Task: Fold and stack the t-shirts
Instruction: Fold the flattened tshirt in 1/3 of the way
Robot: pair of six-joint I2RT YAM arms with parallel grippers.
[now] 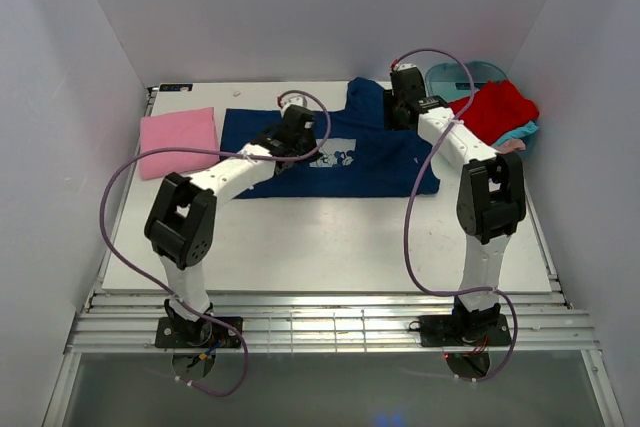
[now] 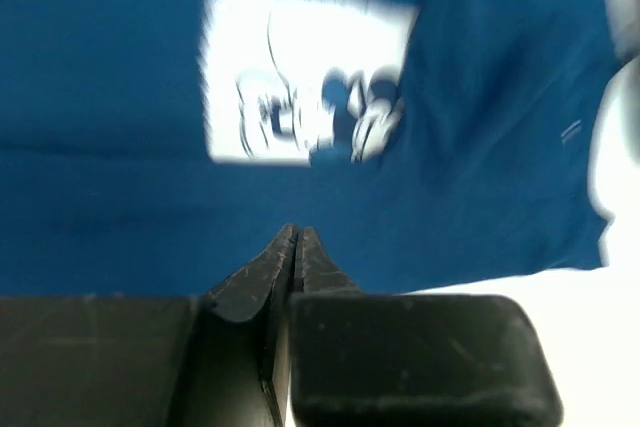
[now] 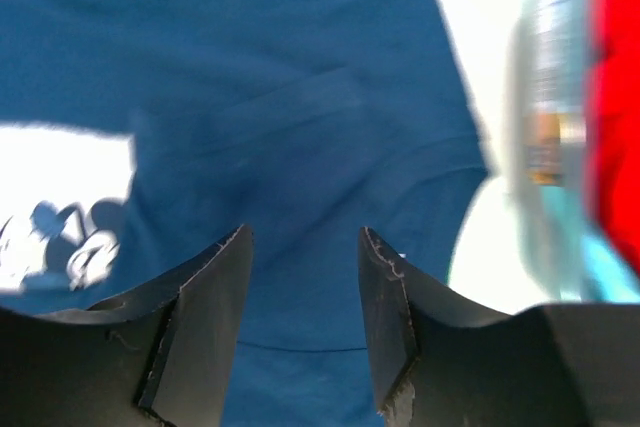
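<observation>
The left end effector (image 2: 297,234) is pressed together on nothing. The right end effector (image 3: 300,237) is spread wide. The blue t-shirt (image 1: 385,162) lies flat just under both. It looks soft, light and floppy, so pinch it at a sleeve or hem.

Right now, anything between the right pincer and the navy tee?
Nothing visible. The right pincer is open directly over the navy tee, with only blue cloth showing in the gap.
</observation>
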